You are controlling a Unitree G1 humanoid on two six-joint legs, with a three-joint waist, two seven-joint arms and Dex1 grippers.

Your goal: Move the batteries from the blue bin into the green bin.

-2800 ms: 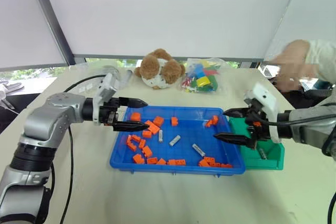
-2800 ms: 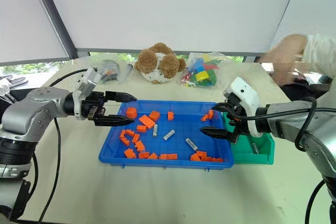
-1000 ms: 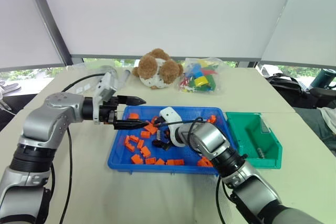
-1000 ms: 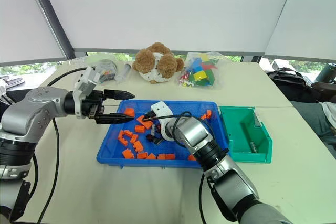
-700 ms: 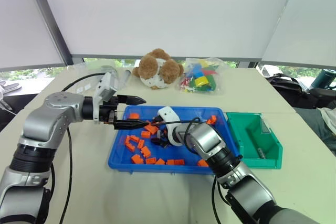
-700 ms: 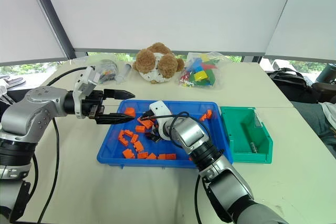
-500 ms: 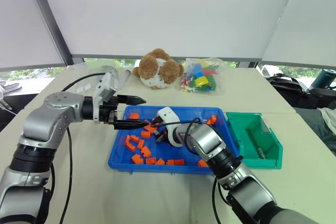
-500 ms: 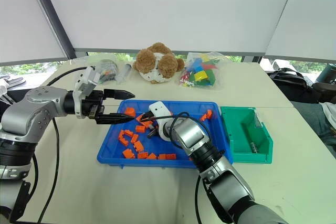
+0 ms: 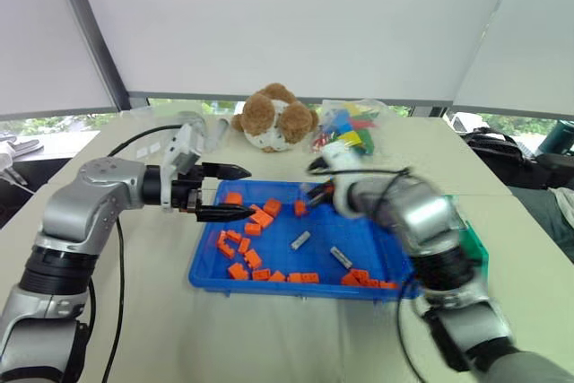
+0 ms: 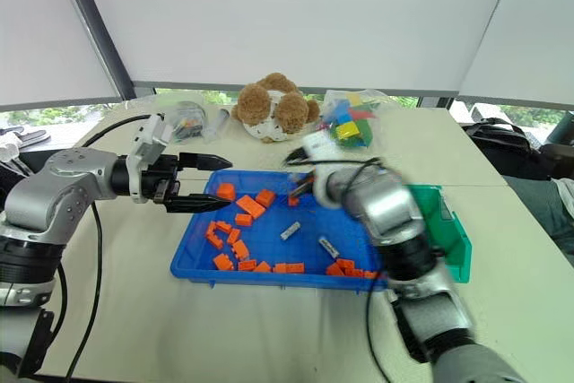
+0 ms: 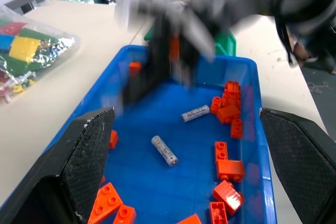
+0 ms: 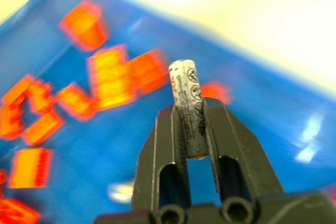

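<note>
Pale table [image 9: 269, 329]: right gripper [image 12: 192, 124] above blue bin [image 9: 269, 280], clamped on battery [image 12: 186, 98]; arm blurred, apparently raised. Left gripper [image 9: 238, 192] level, jaws apart.

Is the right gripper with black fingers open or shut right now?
Shut on a battery. The right gripper has both fingers pressed against a silver-grey metal cylinder battery, which sticks out past the fingertips above the wide blue plastic tray.

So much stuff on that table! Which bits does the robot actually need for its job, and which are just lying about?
Part of the job:
- blue bin
- green bin
- battery clamped in the right gripper
- two loose batteries in the blue bin

Just lying about:
- orange bricks
- teddy bear
- bag of coloured blocks
- left gripper, hovering open
</note>
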